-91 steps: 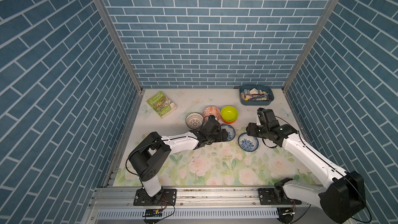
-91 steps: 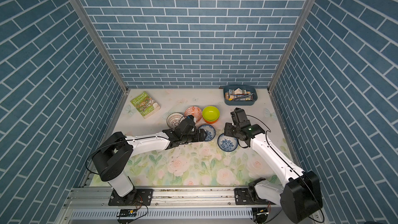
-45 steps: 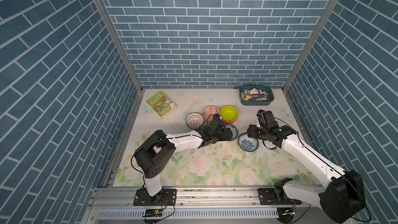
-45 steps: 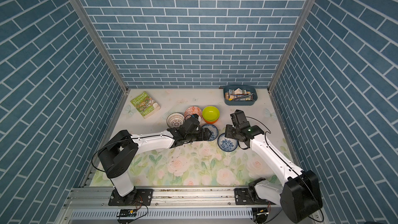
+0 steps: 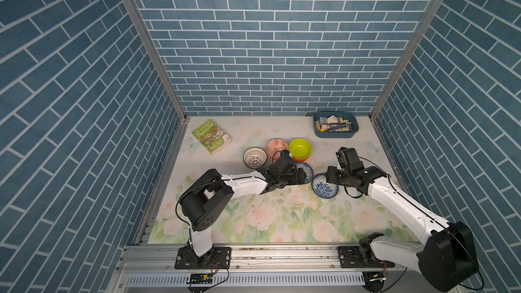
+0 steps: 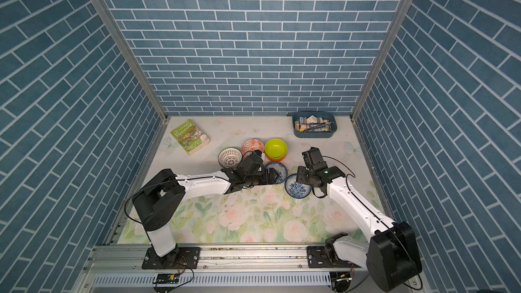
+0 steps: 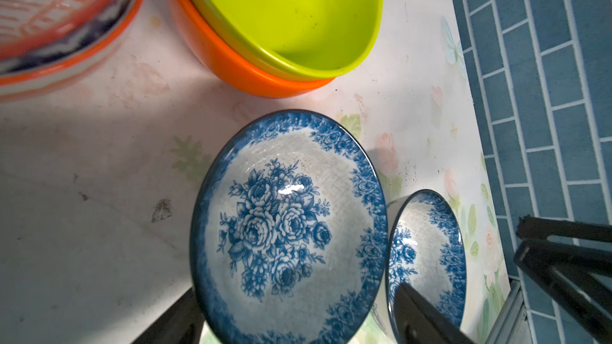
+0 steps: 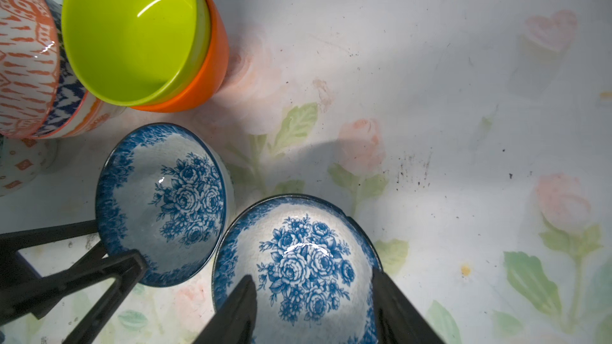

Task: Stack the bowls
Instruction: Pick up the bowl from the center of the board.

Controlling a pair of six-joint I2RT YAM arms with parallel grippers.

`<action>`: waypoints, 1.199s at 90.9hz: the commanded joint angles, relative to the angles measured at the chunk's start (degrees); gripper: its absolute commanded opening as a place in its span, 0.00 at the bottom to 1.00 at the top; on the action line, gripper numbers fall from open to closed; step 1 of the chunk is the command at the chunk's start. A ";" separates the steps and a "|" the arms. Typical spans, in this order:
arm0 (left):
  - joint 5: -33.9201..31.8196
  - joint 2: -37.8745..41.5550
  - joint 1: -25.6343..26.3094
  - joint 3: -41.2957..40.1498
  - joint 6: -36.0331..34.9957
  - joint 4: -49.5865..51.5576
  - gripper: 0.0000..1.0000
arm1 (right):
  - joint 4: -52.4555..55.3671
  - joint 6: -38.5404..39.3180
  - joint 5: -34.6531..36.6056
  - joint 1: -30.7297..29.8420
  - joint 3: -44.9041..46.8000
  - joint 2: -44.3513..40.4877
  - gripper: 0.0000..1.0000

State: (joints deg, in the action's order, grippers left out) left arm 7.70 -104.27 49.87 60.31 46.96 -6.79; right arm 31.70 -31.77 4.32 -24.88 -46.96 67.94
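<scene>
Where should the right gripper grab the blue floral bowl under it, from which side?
Likely the rim on the right arm's side, from above, one finger inside, one outside. The blue floral bowl sits upright; the other blue floral bowl crowds the opposite edge.

Far: the green-topped stack (image 5: 300,147) and the orange-patterned stack (image 5: 276,147) are walling you off.
Middle: the left blue bowl (image 5: 308,171) and the right blue bowl (image 5: 324,190) are leaving you hardly any gap.
Near: the mat (image 5: 282,218) is lying open.

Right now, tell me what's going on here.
The left gripper, open, straddles one blue floral bowl; the right gripper is down over the other blue floral bowl. Both bowls look to be resting on the table. The lime green bowl is already nested in the orange bowl.
</scene>
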 commanded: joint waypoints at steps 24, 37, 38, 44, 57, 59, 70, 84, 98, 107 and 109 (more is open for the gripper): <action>0.07 0.40 0.51 0.72 -0.38 -1.29 0.93 | -0.67 -4.36 0.92 1.57 4.61 -1.25 0.56; 0.29 0.42 0.49 0.28 -0.44 -1.87 0.93 | -0.45 -5.02 1.18 2.68 6.56 -2.40 0.55; 0.29 0.44 0.49 0.26 -0.41 -1.85 0.93 | -0.48 -5.08 1.20 2.75 6.68 -2.48 0.55; 0.27 0.44 0.49 0.10 -0.46 -1.95 0.93 | -0.50 -5.34 1.00 3.14 7.47 -2.80 0.55; 0.46 0.27 0.49 -0.16 -0.46 -2.38 0.93 | -1.21 -5.84 -0.07 3.54 9.02 -3.28 0.58; 0.47 0.18 0.49 -0.16 -0.46 -2.47 0.93 | -1.45 -5.85 -0.24 3.64 9.31 -3.26 0.58; 0.84 -0.16 0.58 -0.32 -0.34 -2.87 0.93 | -2.76 -6.14 -1.80 4.16 10.73 -2.51 0.55; 1.08 -0.60 0.58 -0.28 -0.29 -3.11 0.93 | -4.42 -6.96 -2.87 4.75 11.62 -1.88 0.46; 1.35 -1.01 0.67 -0.07 -0.29 -3.23 0.93 | -4.40 -7.19 -2.56 5.02 11.79 -1.84 0.28; 1.39 -1.31 0.76 0.14 -0.29 -3.19 0.93 | -3.84 -7.17 -1.79 5.19 11.80 -2.12 0.17; 1.43 -1.36 0.76 0.22 -0.33 -3.22 0.93 | -3.69 -7.17 -1.62 5.19 11.80 -2.20 0.16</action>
State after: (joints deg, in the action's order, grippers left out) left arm 8.21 -104.53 49.98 60.40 46.96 -8.47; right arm 27.88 -38.15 2.09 -20.12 -35.62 65.76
